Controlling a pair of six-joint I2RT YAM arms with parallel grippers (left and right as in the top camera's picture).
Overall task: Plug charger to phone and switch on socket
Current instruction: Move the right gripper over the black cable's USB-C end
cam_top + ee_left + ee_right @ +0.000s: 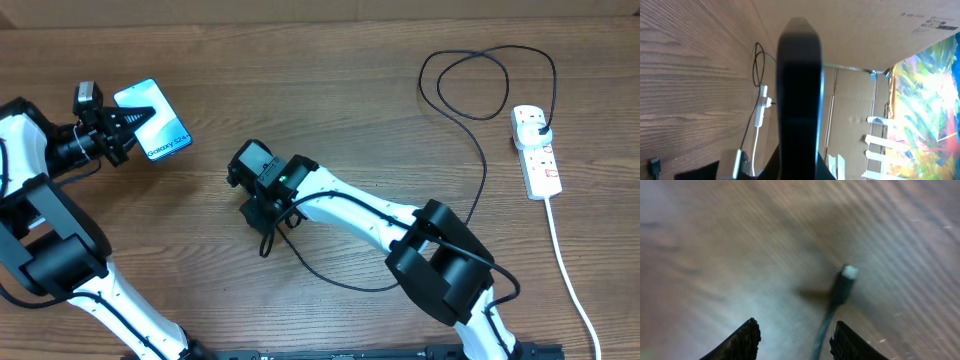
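1. Trailing across the wooden table (330, 90), the charger (486, 170) is a thin black cable. Its white plug (540, 126) sits in the top outlet of the socket (537, 160), at the right edge of the overhead view.
2. From the plug the cable rises into a loop in the upper right of the frame, then drops and bends leftward to end near the centre.
3. Its connector tip (844, 282) lies on the wood in the right wrist view. It is blurred, and its pale end points toward the upper right.
4. The phone (152, 120) is in the upper left of the overhead view, tilted, with its lit light-blue screen facing up. In the left wrist view it shows edge-on as a dark blurred bar up the middle.
5. The socket lies lengthwise from top to bottom, and its thick white cord (570, 270) runs toward the lower right corner. Its switches are too small to read.
6. The left gripper (118, 128) is clamped on the phone at the edge nearest the left of the frame.
7. The right gripper (796, 327) is at the centre of the overhead view, just behind the connector tip. Its fingers stand apart and grasp nothing, and the cable passes between them, nearer the right-hand one in the frame.
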